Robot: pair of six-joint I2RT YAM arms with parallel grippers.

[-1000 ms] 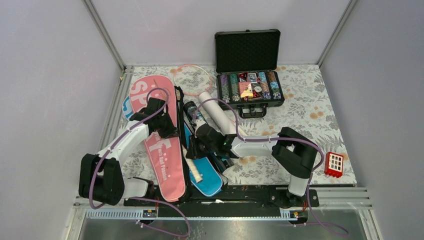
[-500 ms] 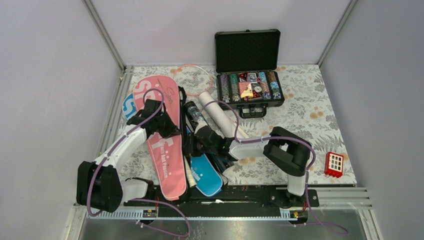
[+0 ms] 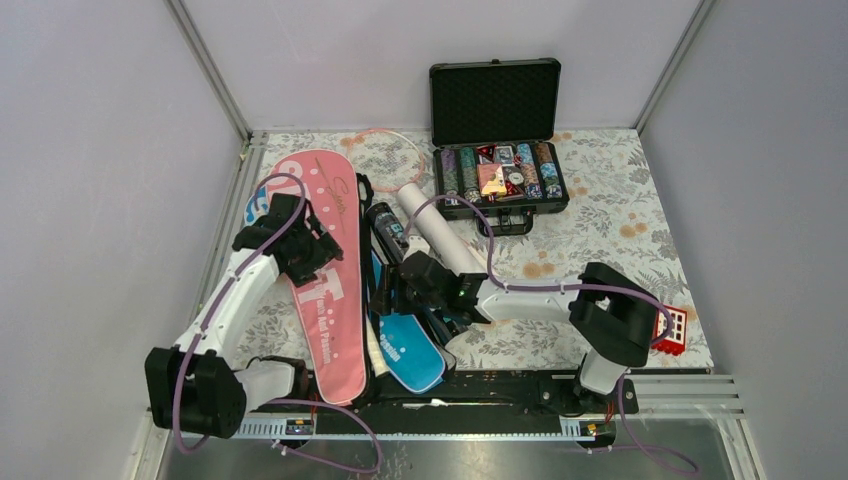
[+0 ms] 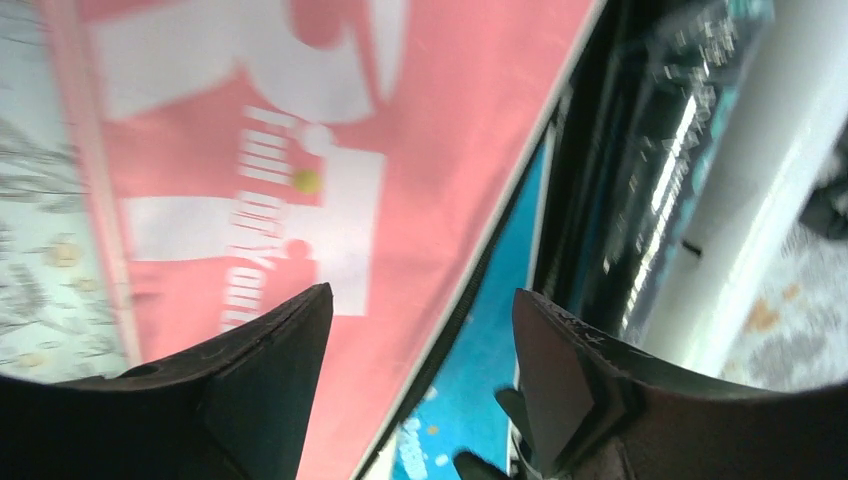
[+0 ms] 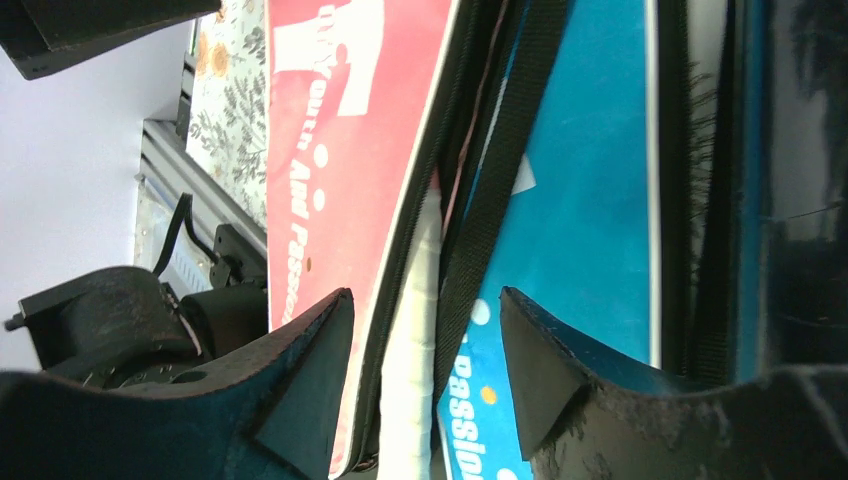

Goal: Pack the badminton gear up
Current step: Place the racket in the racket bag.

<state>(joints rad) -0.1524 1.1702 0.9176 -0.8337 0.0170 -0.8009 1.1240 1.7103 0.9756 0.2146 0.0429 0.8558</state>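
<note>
The pink cover (image 3: 330,300) bore white lettering and dots, edged black. The blue cover (image 3: 410,355) had white print. The white tube (image 3: 440,235) was plain, the dark tube (image 3: 385,222) bluish-printed. The bench (image 3: 620,210) showed grey leaves and orange flowers. The case (image 3: 495,100) was black, the block (image 3: 673,328) red with white squares.

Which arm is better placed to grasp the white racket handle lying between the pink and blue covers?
Right. The right gripper hangs open over the white racket handle; the left gripper is over the pink cover.
</note>
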